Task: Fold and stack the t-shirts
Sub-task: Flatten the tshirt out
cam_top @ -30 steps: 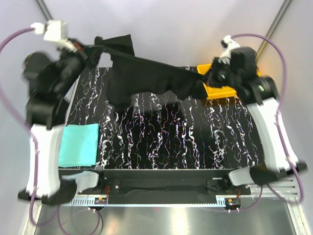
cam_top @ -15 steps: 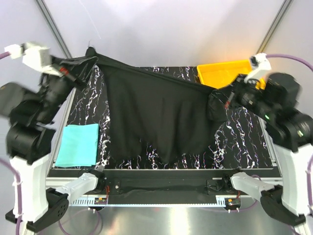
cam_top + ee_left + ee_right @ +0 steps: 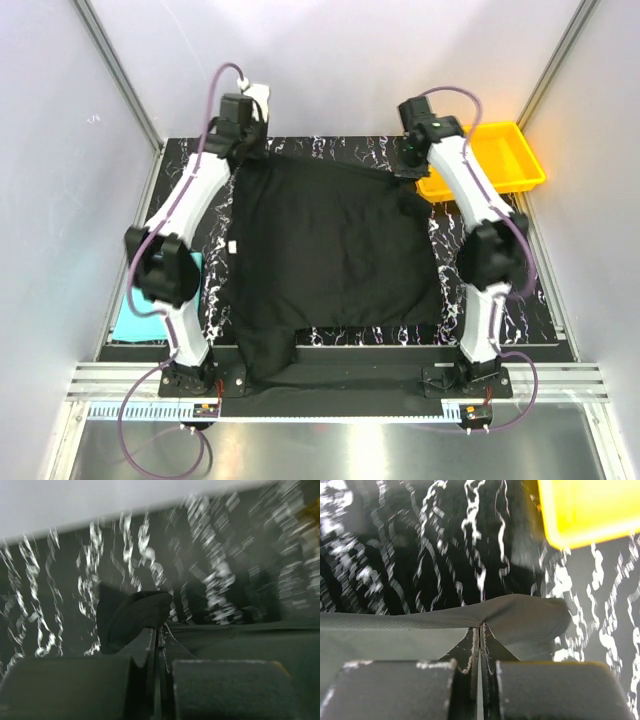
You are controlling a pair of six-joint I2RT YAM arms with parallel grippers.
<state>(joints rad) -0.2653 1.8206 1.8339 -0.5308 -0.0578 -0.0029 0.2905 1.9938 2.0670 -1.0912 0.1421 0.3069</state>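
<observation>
While the left gripper and right gripper are clamping far corners of the black t-shirt, it is lying spread flat, likely awaiting release and regripping for folding.

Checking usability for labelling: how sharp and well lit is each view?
Top external: sharp, evenly lit, though the black t-shirt shows few folds against the dark table. Left wrist: heavy motion blur, marble veins smeared. Right wrist: milder blur, yellow tray soft and glaring.

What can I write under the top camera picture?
Left gripper and right gripper hold the far corners of the black t-shirt, spread over the table.
</observation>
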